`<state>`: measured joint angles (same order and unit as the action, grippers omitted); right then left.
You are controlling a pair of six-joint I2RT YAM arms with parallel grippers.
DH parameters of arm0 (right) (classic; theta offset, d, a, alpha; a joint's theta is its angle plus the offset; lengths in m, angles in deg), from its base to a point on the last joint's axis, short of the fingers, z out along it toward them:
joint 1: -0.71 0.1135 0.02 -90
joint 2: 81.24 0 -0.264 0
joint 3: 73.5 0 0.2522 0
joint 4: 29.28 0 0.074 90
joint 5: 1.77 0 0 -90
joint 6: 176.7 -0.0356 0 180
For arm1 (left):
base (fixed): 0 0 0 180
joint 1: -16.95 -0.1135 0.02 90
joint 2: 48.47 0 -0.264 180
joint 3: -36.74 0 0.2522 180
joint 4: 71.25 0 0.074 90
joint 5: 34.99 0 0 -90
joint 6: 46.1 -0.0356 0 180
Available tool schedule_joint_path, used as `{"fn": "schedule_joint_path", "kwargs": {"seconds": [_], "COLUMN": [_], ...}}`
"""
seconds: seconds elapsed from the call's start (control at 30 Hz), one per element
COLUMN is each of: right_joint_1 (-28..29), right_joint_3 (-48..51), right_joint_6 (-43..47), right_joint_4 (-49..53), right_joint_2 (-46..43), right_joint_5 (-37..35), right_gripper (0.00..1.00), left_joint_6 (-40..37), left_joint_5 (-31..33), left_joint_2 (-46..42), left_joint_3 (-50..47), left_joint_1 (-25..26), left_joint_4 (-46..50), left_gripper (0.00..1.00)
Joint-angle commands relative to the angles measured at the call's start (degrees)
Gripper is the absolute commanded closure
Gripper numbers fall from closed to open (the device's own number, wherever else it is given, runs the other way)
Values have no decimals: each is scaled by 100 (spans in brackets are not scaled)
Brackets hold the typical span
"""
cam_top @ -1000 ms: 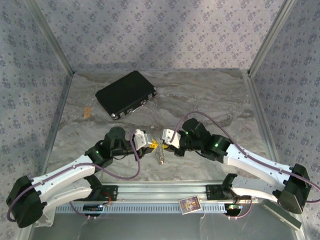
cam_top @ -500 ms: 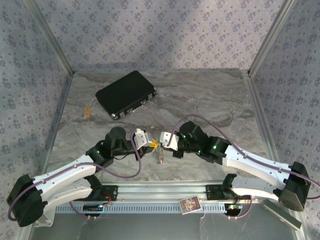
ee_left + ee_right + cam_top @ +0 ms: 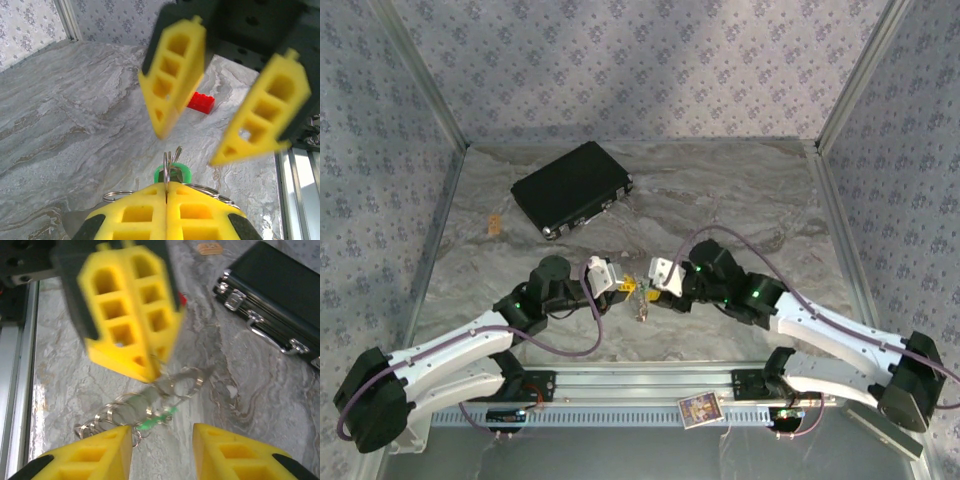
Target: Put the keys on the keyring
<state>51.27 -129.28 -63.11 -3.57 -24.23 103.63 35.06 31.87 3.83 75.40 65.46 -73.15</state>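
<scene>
My left gripper is shut on the keyring, whose thin silver loops stick up from between its pressed yellow fingertips. A key with a green head hangs on the ring just beyond them. In the right wrist view the keyring dangles under the left fingers, with the green key and a string of small rings below it. My right gripper is open, its fingers on either side of the hanging key and apart from it.
A black box lies at the back left, with its latches towards the grippers. A red block sits on the marble table beyond them. A small tan piece lies far left. A card rests on the front rail.
My right gripper, shut close by the keyring earlier, has opened and drawn back slightly to the right. The left gripper has kept its hold almost in place.
</scene>
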Motion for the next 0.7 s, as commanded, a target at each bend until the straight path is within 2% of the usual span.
{"fn": "schedule_joint_path", "kwargs": {"seconds": [0.0, 0.3, 0.53, 0.67], "right_joint_1": [-330, -402, -371, -361], "right_joint_3": [63, -113, -113, -113], "right_joint_6": [-480, -681, -612, -615], "right_joint_4": [-210, -308, -371, -474], "right_joint_2": [-207, 144, 360, 409], "right_joint_5": [894, 1673, 1589, 1577], "right_gripper": [62, 63, 66, 73], "left_joint_6": [-219, -338, -355, -359], "left_joint_5": [-159, -446, -552, -595], "left_joint_2": [8, 77, 59, 69], "left_joint_3": [54, 67, 71, 67], "left_joint_1": [46, 52, 55, 62], "left_joint_4": [-278, -367, -381, -412], "left_gripper": [100, 100, 100, 100]}}
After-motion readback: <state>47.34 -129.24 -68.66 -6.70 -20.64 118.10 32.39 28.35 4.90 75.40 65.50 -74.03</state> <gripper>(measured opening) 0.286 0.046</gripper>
